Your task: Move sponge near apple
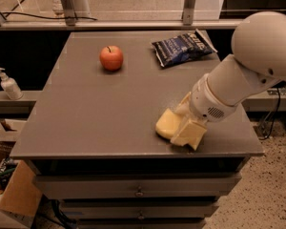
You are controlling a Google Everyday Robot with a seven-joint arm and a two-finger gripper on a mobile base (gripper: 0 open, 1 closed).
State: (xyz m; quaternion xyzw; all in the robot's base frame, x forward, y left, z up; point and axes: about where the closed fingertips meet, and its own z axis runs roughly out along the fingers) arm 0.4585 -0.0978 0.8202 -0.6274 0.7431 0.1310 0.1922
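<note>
The pale yellow sponge [164, 124] lies near the front right edge of the grey table [95, 109]. My gripper [183, 122] is down on the sponge's right part. One blocky finger sits on its near side and the other on its far side. The jaws stand open around the sponge, whose right part is hidden under them. The red-orange apple [111, 57] stands at the far left of the table, well apart from the sponge and the gripper.
A dark blue chip bag [181, 46] lies at the far right of the table. A soap bottle [8, 85] stands on a lower shelf to the left. A cardboard box [14, 194] is on the floor at the front left.
</note>
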